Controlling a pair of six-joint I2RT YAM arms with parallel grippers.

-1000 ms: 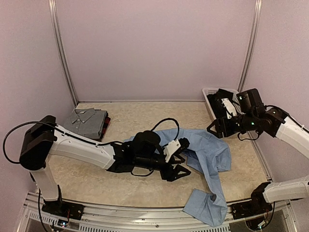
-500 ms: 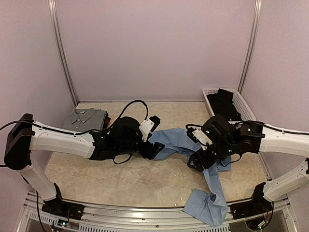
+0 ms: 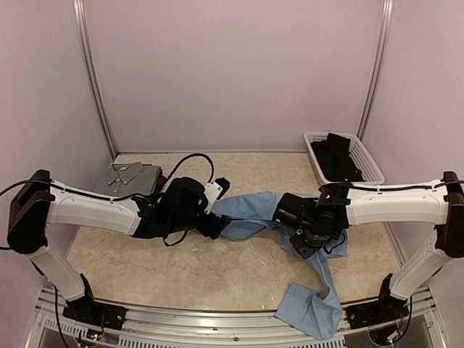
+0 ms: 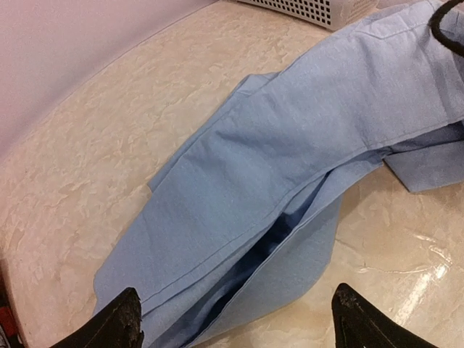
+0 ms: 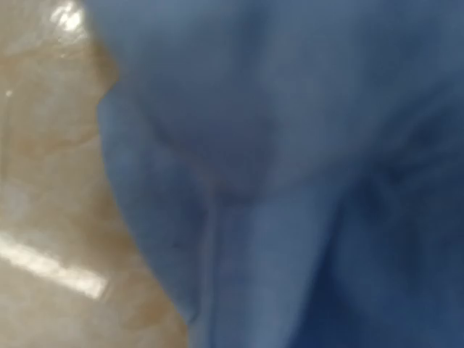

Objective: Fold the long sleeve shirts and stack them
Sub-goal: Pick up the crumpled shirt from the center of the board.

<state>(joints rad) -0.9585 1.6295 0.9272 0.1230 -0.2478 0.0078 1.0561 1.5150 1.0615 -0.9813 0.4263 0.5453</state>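
Light blue shirt: crumpled across the middle of the bench; one end trails to 5 o'clock and hangs over the near edge.
Grey shirt: folded flat, at 10 o'clock on the bench.
Plaid shirt: only a red edge shows, under the grey one on its 3 o'clock side.
Left pincer: released, fingers wide apart, over the blue shirt's 9 o'clock end.
Right pincer: pressed into blue cloth at the shirt's 3 o'clock side; fingers hidden, cannot tell whether clenched.
Basket: white mesh, 2 o'clock corner, dark cloth inside.
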